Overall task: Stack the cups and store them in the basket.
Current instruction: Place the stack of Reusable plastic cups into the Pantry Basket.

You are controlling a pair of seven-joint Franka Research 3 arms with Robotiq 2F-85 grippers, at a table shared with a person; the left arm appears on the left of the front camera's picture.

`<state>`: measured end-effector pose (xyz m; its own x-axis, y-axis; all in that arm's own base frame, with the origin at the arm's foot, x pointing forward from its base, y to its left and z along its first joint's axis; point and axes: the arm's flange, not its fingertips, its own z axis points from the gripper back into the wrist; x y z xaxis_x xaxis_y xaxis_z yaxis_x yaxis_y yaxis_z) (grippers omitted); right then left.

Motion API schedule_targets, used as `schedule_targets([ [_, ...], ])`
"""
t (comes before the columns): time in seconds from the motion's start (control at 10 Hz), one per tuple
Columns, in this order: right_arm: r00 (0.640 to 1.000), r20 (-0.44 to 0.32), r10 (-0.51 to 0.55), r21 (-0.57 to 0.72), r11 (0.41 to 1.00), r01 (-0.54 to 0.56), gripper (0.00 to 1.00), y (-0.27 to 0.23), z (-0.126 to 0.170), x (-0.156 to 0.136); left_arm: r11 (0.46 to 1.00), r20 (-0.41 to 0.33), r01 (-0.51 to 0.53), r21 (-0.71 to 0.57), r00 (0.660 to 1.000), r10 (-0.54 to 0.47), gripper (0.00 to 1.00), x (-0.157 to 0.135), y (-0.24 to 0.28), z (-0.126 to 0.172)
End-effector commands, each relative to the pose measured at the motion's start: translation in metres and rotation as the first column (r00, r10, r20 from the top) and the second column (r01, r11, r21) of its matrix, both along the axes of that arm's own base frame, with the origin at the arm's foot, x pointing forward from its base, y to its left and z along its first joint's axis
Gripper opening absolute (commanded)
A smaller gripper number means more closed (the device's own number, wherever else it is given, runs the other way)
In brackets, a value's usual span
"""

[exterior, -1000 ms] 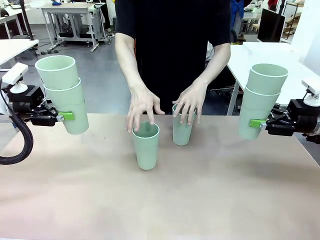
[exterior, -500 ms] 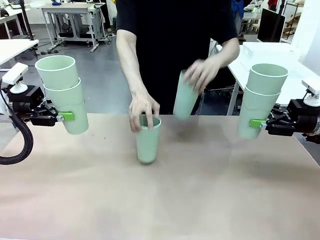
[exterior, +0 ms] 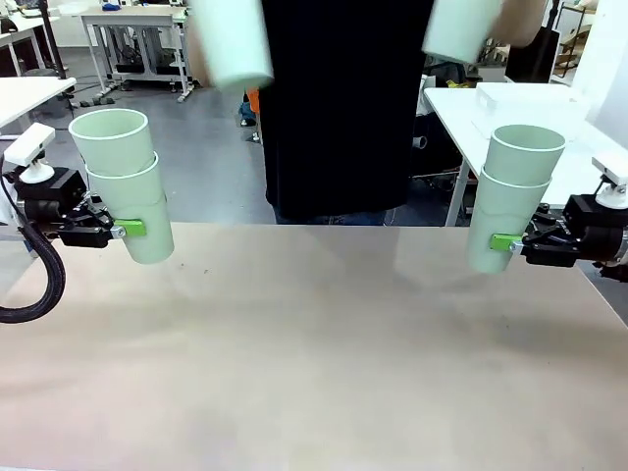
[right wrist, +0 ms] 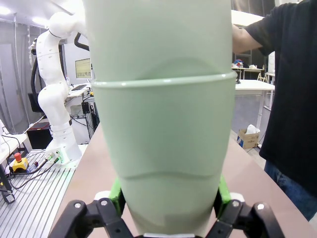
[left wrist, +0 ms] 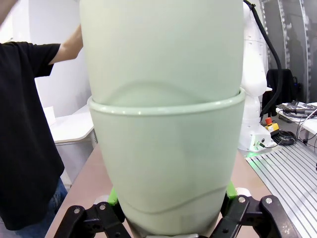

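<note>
Both loose cups have left the table since half a second ago. The person now holds the first cup high above and inboard of the left gripper, and the second cup high above and inboard of the right gripper; both are motion-blurred. Each gripper is clamped on the lower tumbler of a nested pair, the left stack and the right stack, unchanged. Each stack's long axis stands near upright, leaning a little outboard, mouth up. Judged next: a raised cup must come down along that axis into the open mouth beneath. The left gripper is nearer the first cup, the right gripper nearer the second cup.
</note>
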<state>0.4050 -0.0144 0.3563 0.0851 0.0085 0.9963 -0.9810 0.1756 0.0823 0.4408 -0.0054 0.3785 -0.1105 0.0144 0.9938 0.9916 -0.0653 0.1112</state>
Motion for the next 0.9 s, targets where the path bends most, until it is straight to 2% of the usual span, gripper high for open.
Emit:
schedule_targets([
  [0.0,1.0,0.011,0.0,-0.003,1.0,0.001,0.84,0.0016,0.0029,0.0004,1.0,0.007,0.002,-0.005,1.0,-0.002,0.85,0.0007,-0.0001,0.0035],
  [0.8,1.0,0.011,0.0,-0.003,1.0,0.001,0.84,0.0016,0.0029,0.0004,1.0,0.007,0.002,-0.005,1.0,-0.002,0.85,0.0007,-0.0001,0.0035],
])
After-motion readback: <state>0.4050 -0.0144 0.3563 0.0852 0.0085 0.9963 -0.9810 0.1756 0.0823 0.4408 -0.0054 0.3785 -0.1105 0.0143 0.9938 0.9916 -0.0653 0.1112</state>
